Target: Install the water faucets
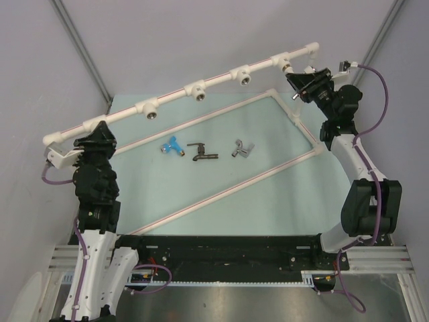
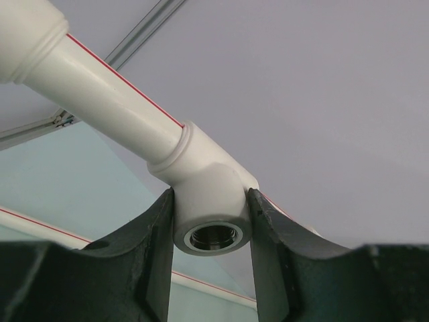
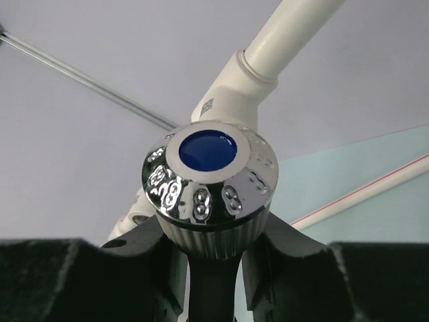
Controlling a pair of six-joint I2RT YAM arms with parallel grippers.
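Note:
Three water faucets lie on the green mat: a blue one (image 1: 171, 145), a dark one (image 1: 201, 153) and a silver-grey one (image 1: 242, 149). A fourth faucet, with a chrome cap and a blue disc (image 3: 208, 168), is in my right gripper (image 3: 209, 231), which is shut on its ribbed collar just below the rightmost tee fitting (image 3: 228, 94) of the raised white pipe (image 1: 174, 94). In the top view the right gripper (image 1: 299, 83) is at that end. My left gripper (image 2: 210, 198) (image 1: 99, 136) is shut on the leftmost tee fitting (image 2: 208, 178), both jaws touching its sides; its threaded socket (image 2: 213, 237) holds nothing.
Two more tee fittings (image 1: 153, 111) (image 1: 199, 90) and a third (image 1: 242, 76) hang along the pipe with bare sockets. A white pipe frame with a red stripe (image 1: 228, 191) lies on the mat round the faucets. Grey walls stand close behind the pipe.

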